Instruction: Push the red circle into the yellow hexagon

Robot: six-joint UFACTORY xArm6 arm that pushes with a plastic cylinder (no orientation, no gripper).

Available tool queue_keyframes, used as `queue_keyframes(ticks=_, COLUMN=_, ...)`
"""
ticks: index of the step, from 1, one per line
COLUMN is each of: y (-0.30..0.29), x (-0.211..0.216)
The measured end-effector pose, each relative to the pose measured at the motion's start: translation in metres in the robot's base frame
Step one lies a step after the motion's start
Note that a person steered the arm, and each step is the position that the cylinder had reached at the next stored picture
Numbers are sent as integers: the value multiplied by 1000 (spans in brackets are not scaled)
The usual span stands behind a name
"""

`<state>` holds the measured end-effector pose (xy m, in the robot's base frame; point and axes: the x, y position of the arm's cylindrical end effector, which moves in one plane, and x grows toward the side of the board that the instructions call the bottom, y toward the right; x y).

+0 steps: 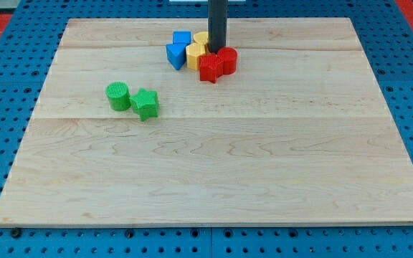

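The red circle (227, 60) lies near the view's top centre, touching a red star-like block (209, 68) on its left. Two yellow blocks sit just left of them: one (195, 55) in front, and one (200, 38) behind, partly hidden by the rod. The front one is the hexagon. My tip (216, 51) is down in this cluster, at the red circle's upper left edge, between it and the yellow blocks.
Two blue blocks (176, 56) (182, 39) sit on the left of the cluster. A green circle (117, 95) and a green star (146, 104) lie touching at the view's left. The wooden board (214, 179) lies on a blue pegboard surface.
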<state>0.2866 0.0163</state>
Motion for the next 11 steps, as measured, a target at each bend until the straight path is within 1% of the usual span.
queue_keyframes(ticks=1, y=6, x=-7)
queue_keyframes(ticks=3, y=55, x=-7)
queue_keyframes(ticks=4, y=63, x=14)
queue_keyframes(ticks=5, y=25, x=30)
queue_keyframes(ticks=6, y=14, x=25)
queue_keyframes(ticks=9, y=22, x=12)
queue_keyframes(ticks=10, y=4, x=-6)
queue_keyframes(ticks=11, y=-9, x=2)
